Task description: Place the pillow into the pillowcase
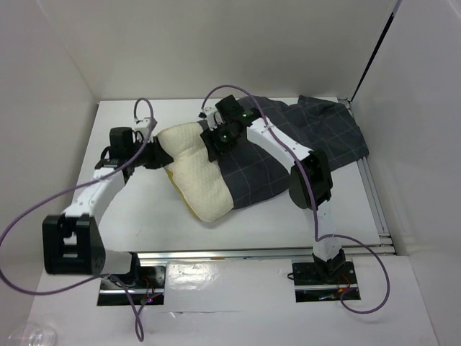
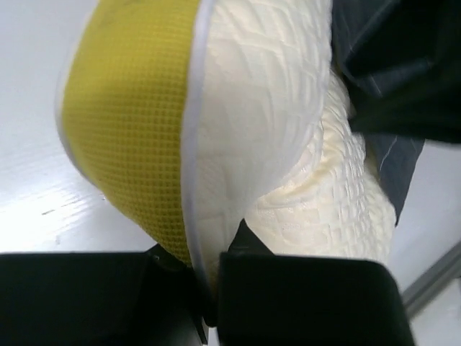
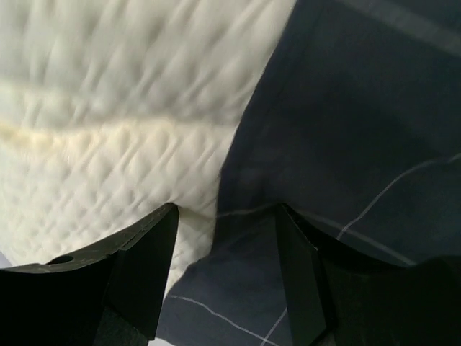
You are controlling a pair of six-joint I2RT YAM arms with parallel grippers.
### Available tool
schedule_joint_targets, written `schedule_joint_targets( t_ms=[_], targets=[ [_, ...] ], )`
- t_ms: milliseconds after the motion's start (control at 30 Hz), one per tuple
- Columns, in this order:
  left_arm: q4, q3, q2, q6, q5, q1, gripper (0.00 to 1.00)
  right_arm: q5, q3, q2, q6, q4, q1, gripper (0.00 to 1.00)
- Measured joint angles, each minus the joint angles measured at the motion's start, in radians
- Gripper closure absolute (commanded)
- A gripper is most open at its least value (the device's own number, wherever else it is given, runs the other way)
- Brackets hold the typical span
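The cream-white quilted pillow (image 1: 196, 171) lies mid-table with its right part inside the dark grey grid pillowcase (image 1: 302, 140). My left gripper (image 1: 161, 154) is shut on the pillow's left edge. In the left wrist view this gripper (image 2: 205, 288) pinches the white seam between the yellow mesh side (image 2: 130, 122) and the quilted face (image 2: 266, 108). My right gripper (image 1: 216, 141) is over the pillowcase's open edge on top of the pillow. In the right wrist view this gripper (image 3: 223, 249) is open, its jaws straddling the pillowcase edge (image 3: 338, 144) and the pillow (image 3: 108, 108).
White walls close in the table at the left, back and right. Aluminium rails (image 1: 238, 254) run along the front edge and the right edge (image 1: 376, 202). Purple cables (image 1: 29, 209) loop off both arms. The pillowcase's far end (image 1: 331, 115) is bunched at the back right corner.
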Motion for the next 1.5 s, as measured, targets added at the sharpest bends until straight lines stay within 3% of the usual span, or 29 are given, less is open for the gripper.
schedule_joint_targets(
  t_ms=[167, 367, 567, 1233, 1400, 1467, 1500],
  targets=[
    [-0.011, -0.11, -0.234, 0.196, -0.121, -0.085, 1.0, -0.02, 0.161, 0.035, 0.023, -0.012, -0.008, 0.33],
    [-0.029, -0.2, -0.325, 0.311, -0.206, -0.136, 1.0, -0.033, 0.383, 0.05, 0.079, 0.096, -0.041, 0.28],
    [-0.035, -0.231, -0.402, 0.408, -0.246, -0.187, 1.0, -0.041, 0.388, 0.025, 0.097, 0.23, -0.062, 0.28],
    [-0.016, -0.28, -0.562, 0.665, -0.287, -0.303, 1.0, -0.145, 0.33, 0.101, 0.09, 0.145, -0.061, 0.28],
    [-0.016, -0.281, -0.562, 0.672, -0.288, -0.304, 1.0, -0.161, 0.332, 0.108, 0.086, 0.131, -0.061, 0.36],
    [-0.016, -0.281, -0.562, 0.673, -0.288, -0.304, 1.0, -0.174, 0.335, 0.111, 0.084, 0.121, -0.061, 0.43],
    [-0.016, -0.281, -0.562, 0.673, -0.29, -0.304, 1.0, -0.183, 0.335, 0.113, 0.082, 0.116, -0.061, 0.51]
  ],
)
